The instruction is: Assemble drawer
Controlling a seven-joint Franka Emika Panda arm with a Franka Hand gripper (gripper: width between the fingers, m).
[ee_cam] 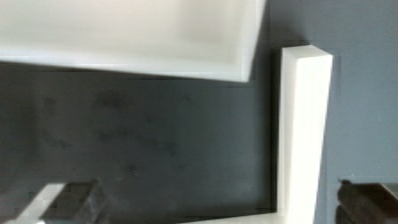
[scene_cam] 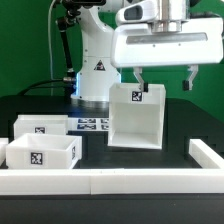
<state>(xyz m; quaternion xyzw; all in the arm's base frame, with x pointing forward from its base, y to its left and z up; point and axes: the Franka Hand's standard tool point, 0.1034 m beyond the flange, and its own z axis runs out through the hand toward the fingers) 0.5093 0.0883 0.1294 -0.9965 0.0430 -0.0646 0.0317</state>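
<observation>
The drawer's tall hollow box [scene_cam: 135,120] stands upright mid-table, its open side facing the exterior camera and a tag on its top. Two knobbed open-top trays lie at the exterior view's left, one in front [scene_cam: 42,152] and one behind [scene_cam: 40,125]. My gripper [scene_cam: 162,80] hangs open and empty in front of the box, its fingers above the border rail on the exterior view's right. In the wrist view the gripper [ee_cam: 214,205] is open. The white border rail [ee_cam: 299,130] runs between the fingers, close to one fingertip [ee_cam: 368,200]. A broad white surface [ee_cam: 125,35] lies beyond.
The low white border rail [scene_cam: 120,181] runs along the table's front and up the exterior view's right side [scene_cam: 208,155]. The marker board [scene_cam: 90,124] lies flat behind the trays. The robot's base [scene_cam: 95,70] stands at the back.
</observation>
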